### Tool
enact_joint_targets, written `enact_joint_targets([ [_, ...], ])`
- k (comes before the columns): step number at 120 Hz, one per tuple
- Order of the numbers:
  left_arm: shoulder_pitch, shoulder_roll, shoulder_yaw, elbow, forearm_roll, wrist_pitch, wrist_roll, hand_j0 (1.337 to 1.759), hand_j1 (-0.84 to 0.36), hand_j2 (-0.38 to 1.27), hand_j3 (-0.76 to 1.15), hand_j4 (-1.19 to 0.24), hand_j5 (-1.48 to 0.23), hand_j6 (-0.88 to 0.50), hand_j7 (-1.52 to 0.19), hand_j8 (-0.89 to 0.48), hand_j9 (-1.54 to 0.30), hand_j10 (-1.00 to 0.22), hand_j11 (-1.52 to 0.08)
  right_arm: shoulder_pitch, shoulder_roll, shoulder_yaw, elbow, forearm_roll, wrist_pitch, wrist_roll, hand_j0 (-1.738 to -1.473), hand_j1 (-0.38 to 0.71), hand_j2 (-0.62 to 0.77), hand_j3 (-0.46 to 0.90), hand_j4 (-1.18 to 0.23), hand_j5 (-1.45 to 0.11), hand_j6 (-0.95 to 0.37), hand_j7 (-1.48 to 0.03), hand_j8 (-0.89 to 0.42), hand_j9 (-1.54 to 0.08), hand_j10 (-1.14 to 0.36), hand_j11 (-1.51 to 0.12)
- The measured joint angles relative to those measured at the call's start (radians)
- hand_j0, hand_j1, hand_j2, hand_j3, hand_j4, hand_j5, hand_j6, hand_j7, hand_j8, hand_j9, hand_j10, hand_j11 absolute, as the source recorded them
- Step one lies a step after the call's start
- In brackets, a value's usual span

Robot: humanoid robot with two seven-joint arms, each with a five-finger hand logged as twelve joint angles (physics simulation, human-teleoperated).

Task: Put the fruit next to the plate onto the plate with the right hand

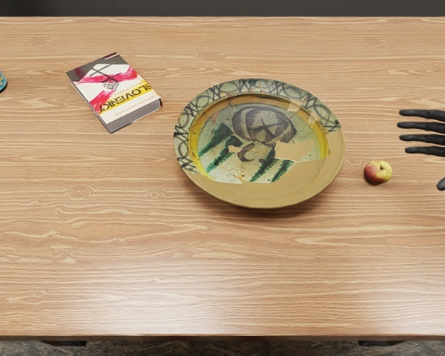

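My right robot hand (pixel 433 139) hovers, fingers apart, near the small red-yellow apple (pixel 377 172); I'd pinch gently — it may roll — then clear the rim of the painted ceramic plate (pixel 332 162).

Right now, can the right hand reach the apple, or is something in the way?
Likely yes. The right hand is open a short way from the apple, nothing stands between them, and the plate lies on the apple's other side.

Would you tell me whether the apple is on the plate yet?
Off: the apple lies on the table beside the plate, not touching it.
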State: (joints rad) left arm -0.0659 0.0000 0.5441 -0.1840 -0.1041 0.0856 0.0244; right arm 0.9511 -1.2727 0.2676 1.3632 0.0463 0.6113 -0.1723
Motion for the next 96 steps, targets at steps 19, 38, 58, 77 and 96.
enact_joint_targets([
  [19, 0.0, 0.0, 0.0, 0.0, 0.0, 0.0, 0.0, 1.658, 0.07, 0.05, 0.0, -0.23, -0.3, -0.23, -0.3, -0.23, -0.3, -0.23, -0.3, 0.006, 0.004, 0.017, 0.004, 0.007, 0.0, -0.004, -1.658, -0.29, -0.01, 0.0, -0.05, -0.07, -0.05, -0.07, -0.05, -0.07, -0.05, -0.07],
  [38, 0.0, 0.0, 0.0, 0.0, 0.0, 0.0, 0.0, 1.658, 0.07, 0.05, 0.0, -0.23, -0.3, -0.23, -0.3, -0.23, -0.3, -0.23, -0.3, 0.033, -0.02, 0.074, 0.077, -0.065, 0.0, -0.004, -1.658, -0.29, -0.01, 0.0, -0.05, -0.06, -0.05, -0.06, -0.05, -0.06, -0.05, -0.06],
  [58, 0.0, 0.0, 0.0, 0.0, 0.0, 0.0, 0.0, 1.658, 0.07, 0.05, 0.0, -0.23, -0.3, -0.23, -0.3, -0.23, -0.3, -0.23, -0.3, 0.042, -0.104, 0.126, 0.253, -0.313, -0.013, 0.002, -1.658, -0.3, -0.01, 0.0, -0.05, -0.06, -0.05, -0.06, -0.05, -0.06, -0.05, -0.06],
  [77, 0.0, 0.0, 0.0, 0.0, 0.0, 0.0, 0.0, 1.658, 0.07, 0.05, 0.0, -0.23, -0.3, -0.23, -0.3, -0.23, -0.3, -0.23, -0.3, 0.033, -0.065, 0.101, 0.261, -0.466, -0.175, 0.003, -1.658, -0.3, -0.01, 0.0, -0.04, -0.05, -0.05, -0.05, -0.04, -0.05, -0.04, -0.05],
  [96, 0.0, 0.0, 0.0, 0.0, 0.0, 0.0, 0.0, 1.658, 0.07, 0.05, 0.0, -0.23, -0.3, -0.23, -0.3, -0.23, -0.3, -0.23, -0.3, -0.006, 0.033, 0.04, 0.253, -0.614, -0.474, -0.003, -1.658, -0.31, -0.01, 0.0, -0.04, -0.05, -0.05, -0.05, -0.04, -0.05, -0.04, -0.05],
])
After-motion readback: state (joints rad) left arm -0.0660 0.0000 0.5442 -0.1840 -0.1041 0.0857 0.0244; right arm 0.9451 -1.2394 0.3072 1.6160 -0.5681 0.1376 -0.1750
